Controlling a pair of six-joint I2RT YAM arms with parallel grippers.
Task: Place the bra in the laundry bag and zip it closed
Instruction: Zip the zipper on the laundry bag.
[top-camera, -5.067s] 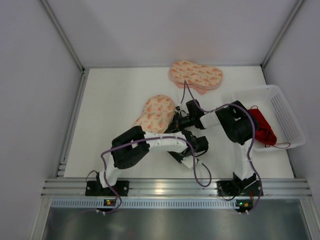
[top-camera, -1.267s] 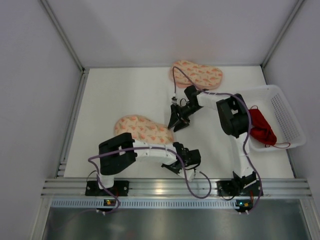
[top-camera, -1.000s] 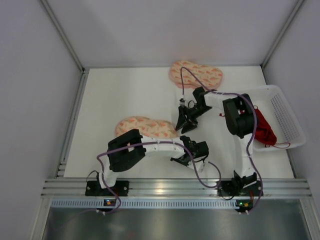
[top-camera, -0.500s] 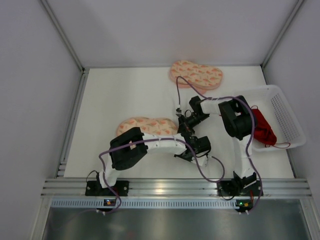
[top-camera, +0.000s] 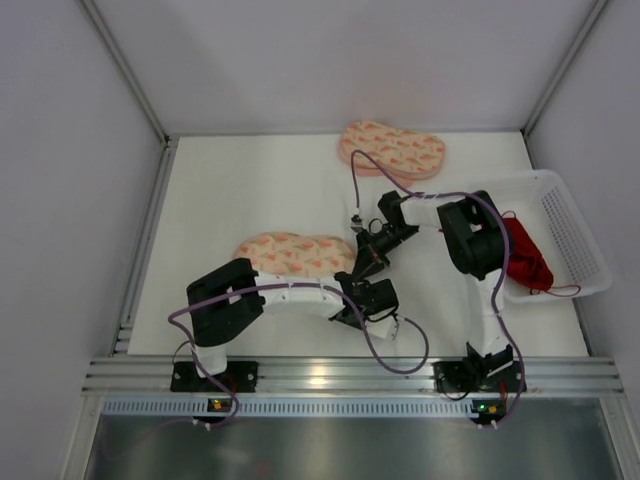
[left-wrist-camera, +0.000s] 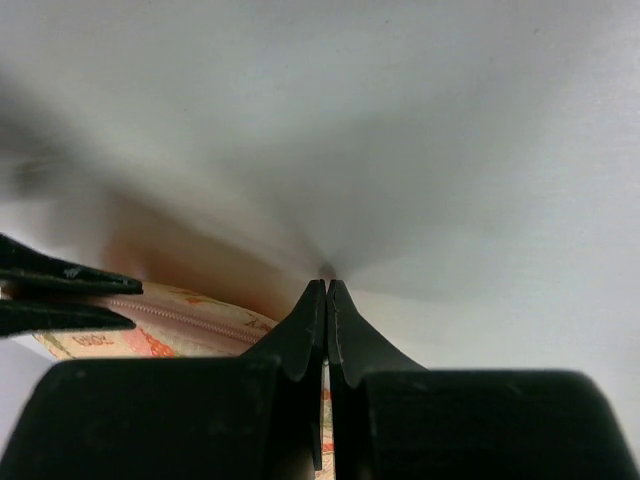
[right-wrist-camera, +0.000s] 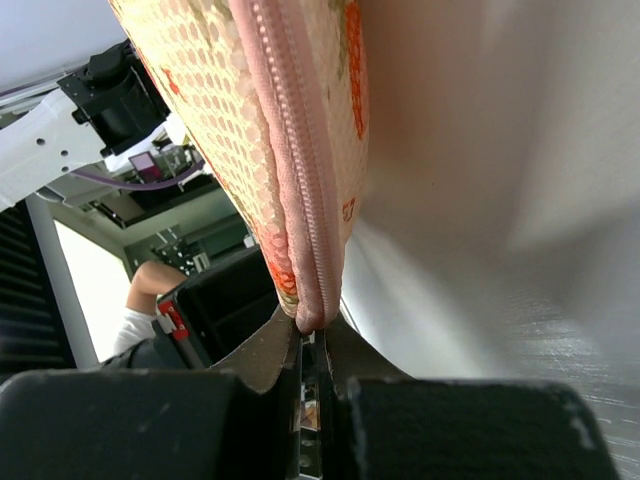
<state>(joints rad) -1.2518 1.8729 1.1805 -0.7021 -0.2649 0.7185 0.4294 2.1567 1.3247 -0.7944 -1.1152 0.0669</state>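
Right gripper (right-wrist-camera: 312, 335) pinching the zip end of the laundry bag (top-camera: 295, 253).
My left gripper (left-wrist-camera: 327, 292) is pressed together at the bag's near edge; whether it traps fabric I can't tell. If it doesn't, pulling the zipper (right-wrist-camera: 295, 170) would just drag the padded, speckled peach pouch across the table (top-camera: 230, 200). The bra (top-camera: 525, 255), a red crumple, lies well apart in the white basket (top-camera: 578, 240).
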